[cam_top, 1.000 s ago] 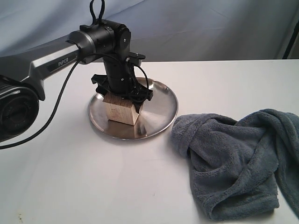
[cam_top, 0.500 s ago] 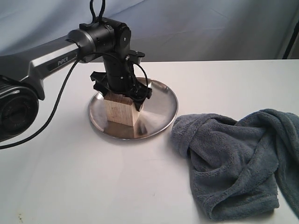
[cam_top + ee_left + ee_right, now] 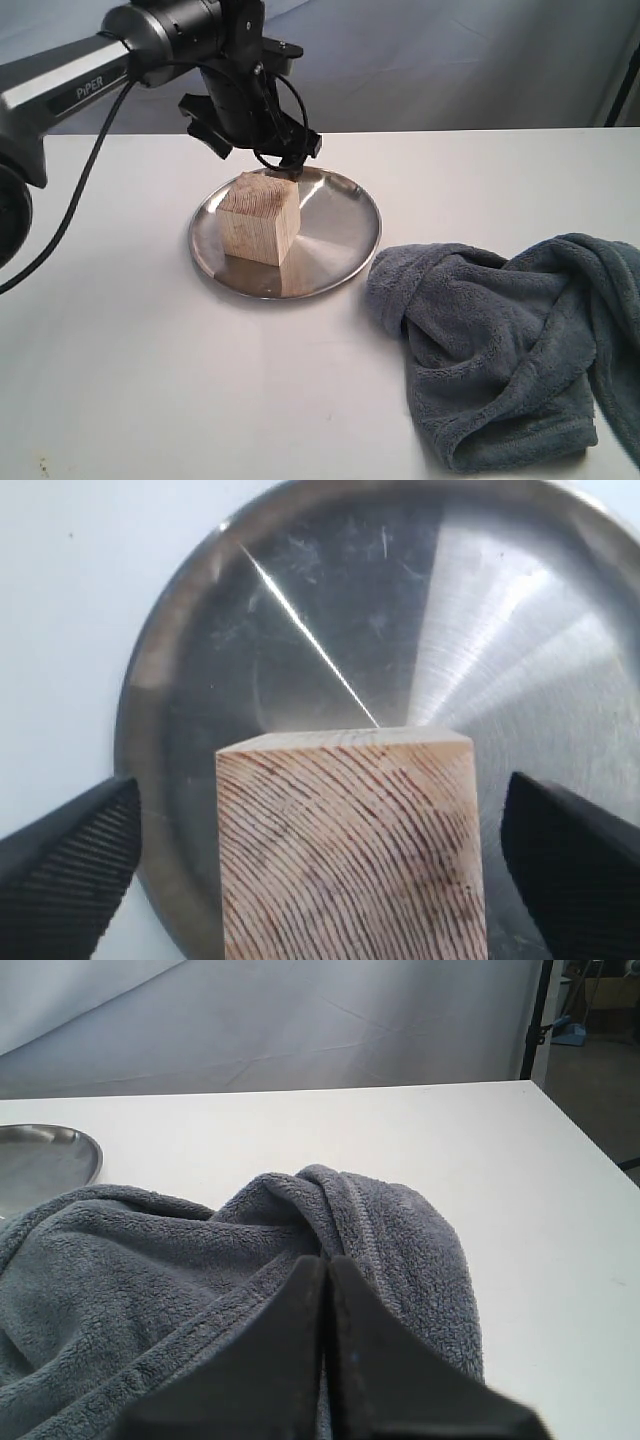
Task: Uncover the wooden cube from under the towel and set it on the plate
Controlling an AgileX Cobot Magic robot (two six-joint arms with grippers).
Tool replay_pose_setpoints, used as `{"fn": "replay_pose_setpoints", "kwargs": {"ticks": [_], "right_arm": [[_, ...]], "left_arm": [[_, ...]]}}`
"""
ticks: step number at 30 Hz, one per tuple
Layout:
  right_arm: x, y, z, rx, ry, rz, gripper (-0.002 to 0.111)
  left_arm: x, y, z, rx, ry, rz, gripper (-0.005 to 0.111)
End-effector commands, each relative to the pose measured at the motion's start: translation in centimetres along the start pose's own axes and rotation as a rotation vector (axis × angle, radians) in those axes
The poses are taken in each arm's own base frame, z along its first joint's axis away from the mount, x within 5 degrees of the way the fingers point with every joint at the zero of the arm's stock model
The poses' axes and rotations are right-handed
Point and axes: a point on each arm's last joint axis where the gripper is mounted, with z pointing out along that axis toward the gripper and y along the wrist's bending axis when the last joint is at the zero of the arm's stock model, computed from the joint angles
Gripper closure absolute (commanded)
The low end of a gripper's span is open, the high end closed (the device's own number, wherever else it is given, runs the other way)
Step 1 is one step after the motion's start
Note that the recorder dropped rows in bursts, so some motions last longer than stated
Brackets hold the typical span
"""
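Towel (image 3: 500,340) heaped on desk (image 3: 150,380), front right, apart from the plate. Right tool (image 3: 322,1270) clenched at the towel, tips meeting; it pinches no fold. Farther back: wooden cube (image 3: 258,220) uncovered, sitting on plate (image 3: 340,250), left of centre. Left tool (image 3: 255,155) released, directly above cube, one finger each side, no contact. Judgement: placement looks done; straight lift clears it.

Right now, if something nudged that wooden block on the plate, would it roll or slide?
Probably no rolling: the wooden cube sits flat on a square face. It might slide, since the plate looks smooth and polished. Its visible grain suggests solid, stiff wood.
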Motion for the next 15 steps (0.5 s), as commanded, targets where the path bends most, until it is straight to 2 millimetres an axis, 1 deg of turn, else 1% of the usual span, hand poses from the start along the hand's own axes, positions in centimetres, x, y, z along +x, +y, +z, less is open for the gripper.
{"fn": "replay_pose_setpoints", "kwargs": {"ticks": [1, 3, 4, 5, 6, 7, 8, 9, 10, 15], "right_arm": [[0.2, 0.0, 0.0, -0.001, 0.008, 0.009, 0.105], [0.2, 0.0, 0.0, -0.001, 0.008, 0.009, 0.105], [0.2, 0.0, 0.0, -0.001, 0.008, 0.009, 0.105], [0.2, 0.0, 0.0, -0.001, 0.008, 0.009, 0.105], [0.2, 0.0, 0.0, -0.001, 0.008, 0.009, 0.105], [0.2, 0.0, 0.0, -0.001, 0.008, 0.009, 0.105], [0.2, 0.0, 0.0, -0.001, 0.008, 0.009, 0.105], [0.2, 0.0, 0.0, -0.001, 0.008, 0.009, 0.105], [0.2, 0.0, 0.0, -0.001, 0.008, 0.009, 0.105], [0.2, 0.0, 0.0, -0.001, 0.008, 0.009, 0.105]], "left_arm": [[-0.7, 0.4, -2.6, -0.004, -0.078, 0.027, 0.021], [-0.8, 0.5, -3.7, -0.006, -0.105, 0.026, 0.036], [-0.9, 0.6, -4.3, -0.01, -0.117, 0.027, 0.047], [-0.9, 0.8, -4.4, -0.027, -0.121, 0.033, 0.057], [-1.0, 1.1, -4.8, -0.058, -0.126, 0.04, 0.071], [-1.0, 1.3, -4.9, -0.085, -0.127, 0.039, 0.079], [-0.8, 1.7, -5.2, -0.126, -0.115, 0.022, 0.093], [-0.7, 2.0, -5.2, -0.149, -0.103, 0.017, 0.102], [-0.5, 2.3, -5.4, -0.184, -0.078, 0.025, 0.106], [-0.4, 2.8, -6.0, -0.238, -0.076, 0.016, 0.106]]}}
